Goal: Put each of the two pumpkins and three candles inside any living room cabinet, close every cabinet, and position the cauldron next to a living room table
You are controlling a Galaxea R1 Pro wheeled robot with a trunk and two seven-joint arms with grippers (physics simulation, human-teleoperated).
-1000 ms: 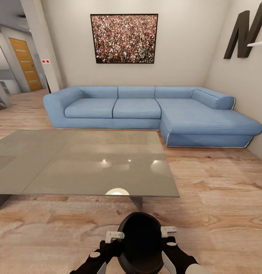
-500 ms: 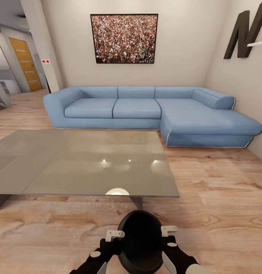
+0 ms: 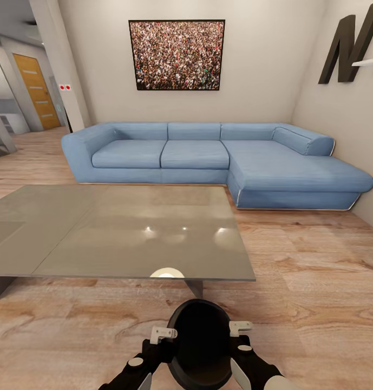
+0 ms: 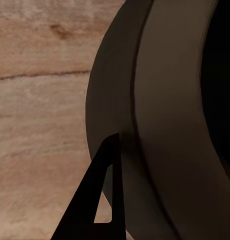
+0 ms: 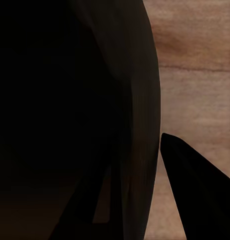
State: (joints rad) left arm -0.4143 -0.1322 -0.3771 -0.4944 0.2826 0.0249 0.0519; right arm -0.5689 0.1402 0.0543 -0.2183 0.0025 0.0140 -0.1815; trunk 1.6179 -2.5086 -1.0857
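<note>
Head view: the cauldron (image 3: 200,345) sits low in front of the robot, held between the left gripper (image 3: 163,335) and right gripper (image 3: 240,327), each pinching a side of its rim. It hangs over the wooden floor (image 3: 305,281), near the table (image 3: 116,233). A blue sofa (image 3: 208,157) stands beyond.

Black cauldron (image 3: 200,344) near table (image 3: 116,233)
</note>
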